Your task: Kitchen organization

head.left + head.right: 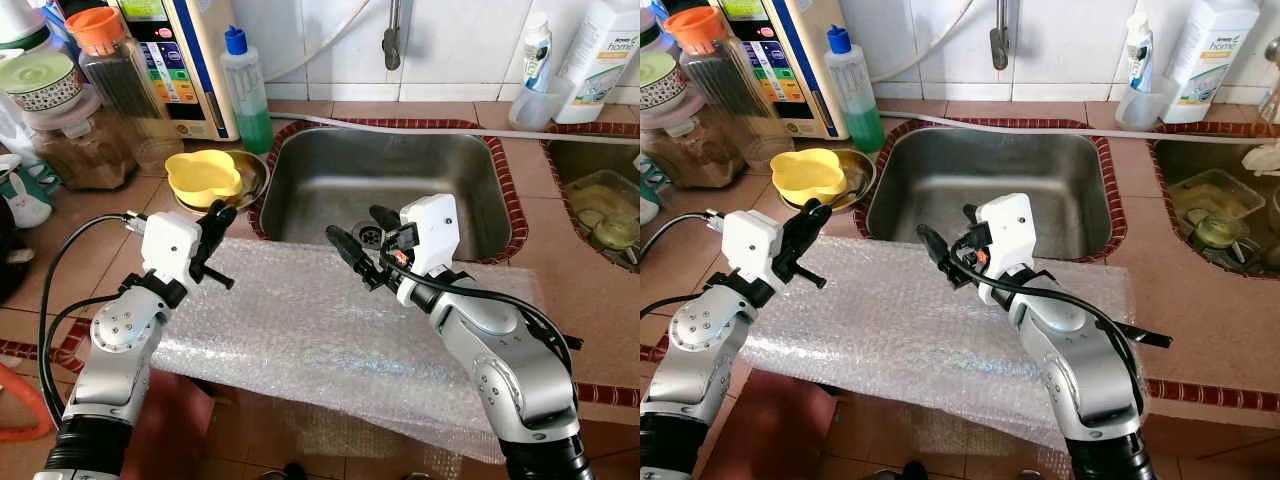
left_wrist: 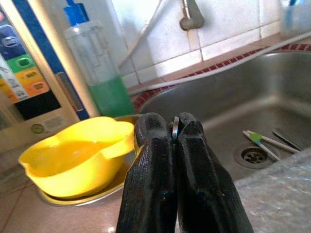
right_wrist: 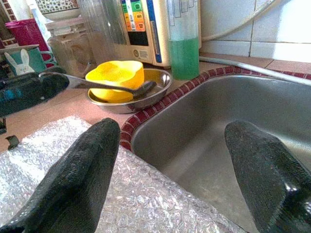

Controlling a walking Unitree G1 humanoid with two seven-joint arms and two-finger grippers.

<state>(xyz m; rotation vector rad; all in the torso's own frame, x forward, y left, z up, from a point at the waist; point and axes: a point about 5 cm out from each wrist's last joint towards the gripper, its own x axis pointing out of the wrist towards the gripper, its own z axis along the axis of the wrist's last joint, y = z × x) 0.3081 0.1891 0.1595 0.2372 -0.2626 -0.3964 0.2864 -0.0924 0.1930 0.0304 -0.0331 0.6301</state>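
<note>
My left gripper point(image 1: 218, 215) is shut on the handle of a thin metal spoon point(image 3: 107, 86). The spoon's bowl end rests in a shallow steel dish point(image 1: 252, 172). A yellow bowl point(image 1: 203, 175) sits in that dish, left of the steel sink point(image 1: 440, 170). In the left wrist view the black fingertips point(image 2: 150, 141) pinch the spoon's edge. My right gripper point(image 1: 357, 225) is open, hovering over the sink's front rim above a sheet of bubble wrap point(image 1: 330, 330) that covers the counter.
A green soap bottle point(image 1: 245, 90), a water purifier point(image 1: 180, 60) and jars point(image 1: 110, 70) line the back left. A brush point(image 2: 262, 141) lies by the sink drain. A second basin with dishes point(image 1: 600, 215) is at right, bottles point(image 1: 600, 55) behind it.
</note>
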